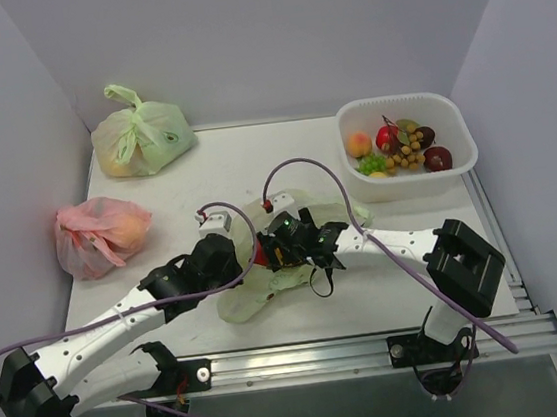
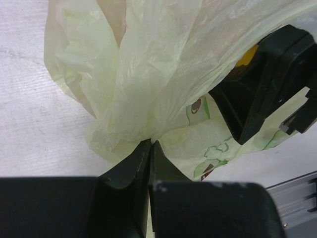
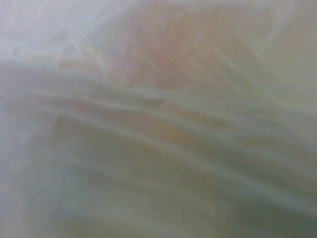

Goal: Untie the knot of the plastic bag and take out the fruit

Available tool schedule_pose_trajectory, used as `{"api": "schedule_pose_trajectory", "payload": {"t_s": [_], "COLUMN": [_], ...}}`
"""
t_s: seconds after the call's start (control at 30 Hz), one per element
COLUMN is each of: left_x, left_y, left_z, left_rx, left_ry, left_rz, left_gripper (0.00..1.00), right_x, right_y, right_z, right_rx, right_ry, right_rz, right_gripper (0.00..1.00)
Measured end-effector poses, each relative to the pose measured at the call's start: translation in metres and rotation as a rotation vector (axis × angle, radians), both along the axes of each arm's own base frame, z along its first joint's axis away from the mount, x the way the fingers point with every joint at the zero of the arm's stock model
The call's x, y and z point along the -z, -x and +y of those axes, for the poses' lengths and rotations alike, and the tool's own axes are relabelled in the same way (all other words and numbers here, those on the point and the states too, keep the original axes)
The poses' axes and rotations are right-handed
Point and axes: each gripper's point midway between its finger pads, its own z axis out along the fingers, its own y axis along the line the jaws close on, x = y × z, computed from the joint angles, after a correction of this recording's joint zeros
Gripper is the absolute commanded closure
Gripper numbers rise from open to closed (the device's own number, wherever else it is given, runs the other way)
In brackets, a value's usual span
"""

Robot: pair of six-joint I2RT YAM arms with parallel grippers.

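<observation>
**A:** The plastic bag point(image 1: 241, 301) lies mid-table towards the near side, and its near end is close to the front rail point(image 1: 305, 351).

**B:** And the left gripper point(image 2: 150, 145)?

**A:** Clenched. Its wrist view shows the fingers pressed together on a bunched pinch of the pale-green film.

**B:** The right gripper point(image 1: 281, 250)?

**A:** It's in at the bag's middle from the other side. Its own camera shows only blurred film, but it's open, not clamped.

**B:** Room to move?

**A:** There's bare table point(image 1: 253, 161) behind the bag up to the back wall, and a strip of it on the right. A pink-red bag point(image 1: 95, 234) sits by the left wall and a second green bag point(image 1: 145, 138) in the far-left corner. Both are well apart from the arms.

**B:** Containers?

**A:** A white basket point(image 1: 417, 185) stands far right, by the table's right edge. Inside are a tan berry cluster point(image 1: 408, 153), a peach-coloured fruit point(image 1: 358, 144), a red fruit point(image 1: 386, 138) and a dark maroon fruit point(image 1: 438, 158).
</observation>
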Motion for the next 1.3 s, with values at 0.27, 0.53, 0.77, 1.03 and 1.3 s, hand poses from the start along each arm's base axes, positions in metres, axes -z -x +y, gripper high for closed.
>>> {"api": "schedule_pose_trajectory", "payload": {"t_s": [0.27, 0.53, 0.77, 1.03, 1.3], "left_x": [-0.015, -0.008, 0.005, 0.012, 0.000], "left_y": [0.002, 0.009, 0.012, 0.010, -0.015], "left_z": [-0.007, -0.010, -0.013, -0.013, -0.007], "left_rx": [0.011, -0.005, -0.008, -0.015, -0.068], "left_ry": [0.019, 0.037, 0.020, -0.003, -0.001], "left_rz": [0.025, 0.087, 0.142, 0.167, 0.149], "left_gripper": [0.99, 1.00, 1.00, 1.00, 1.00], "right_x": [0.010, 0.022, 0.051, 0.036, -0.064], "right_y": [-0.003, -0.020, -0.013, -0.009, 0.002], "right_z": [-0.001, 0.000, -0.008, -0.010, 0.004], "right_rx": [0.009, 0.127, 0.184, 0.143, -0.024], "right_ry": [0.052, 0.081, 0.137, 0.137, -0.073], "right_rz": [0.031, 0.021, 0.083, 0.086, -0.016], "right_gripper": [0.09, 0.10, 0.25, 0.68, 0.71]}}
